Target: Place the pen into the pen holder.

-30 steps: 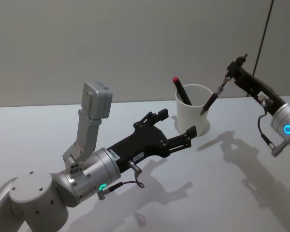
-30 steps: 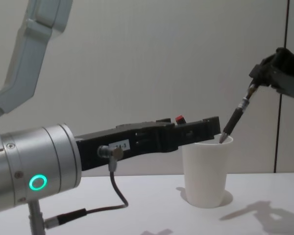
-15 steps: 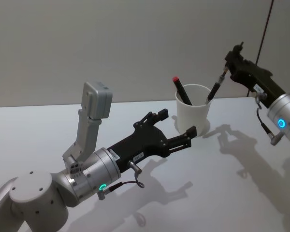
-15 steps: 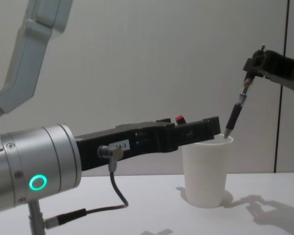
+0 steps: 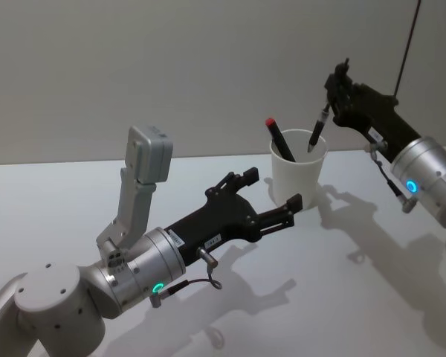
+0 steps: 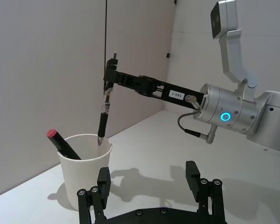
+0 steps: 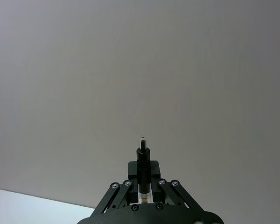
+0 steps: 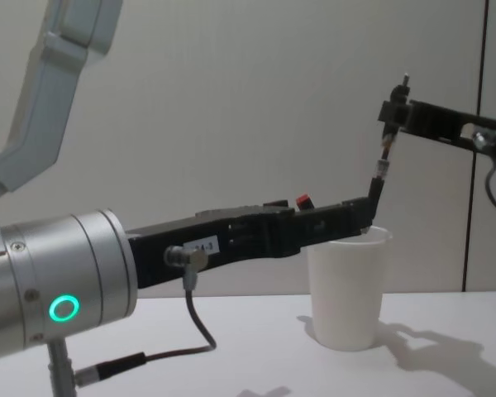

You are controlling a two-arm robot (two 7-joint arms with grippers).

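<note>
The pen holder (image 5: 299,178) is a white paper cup standing on the table, also seen in the chest view (image 8: 347,289) and the left wrist view (image 6: 84,165). A red-capped pen (image 5: 278,137) leans inside it. My right gripper (image 5: 332,95) is above the cup, shut on the top end of a dark pen (image 5: 317,134). That pen hangs almost upright with its tip at the cup's mouth (image 6: 102,116). My left gripper (image 5: 273,190) hovers open just in front of the cup, holding nothing.
The white table (image 5: 342,297) stretches in front of and to the right of the cup. A plain wall stands close behind it. My left forearm (image 5: 149,271) crosses the near left part of the table.
My right gripper has carried the pen left and upward. The pen has gone from leaning against the cup's right side to hanging nearly upright over its mouth. The left arm has not moved.
</note>
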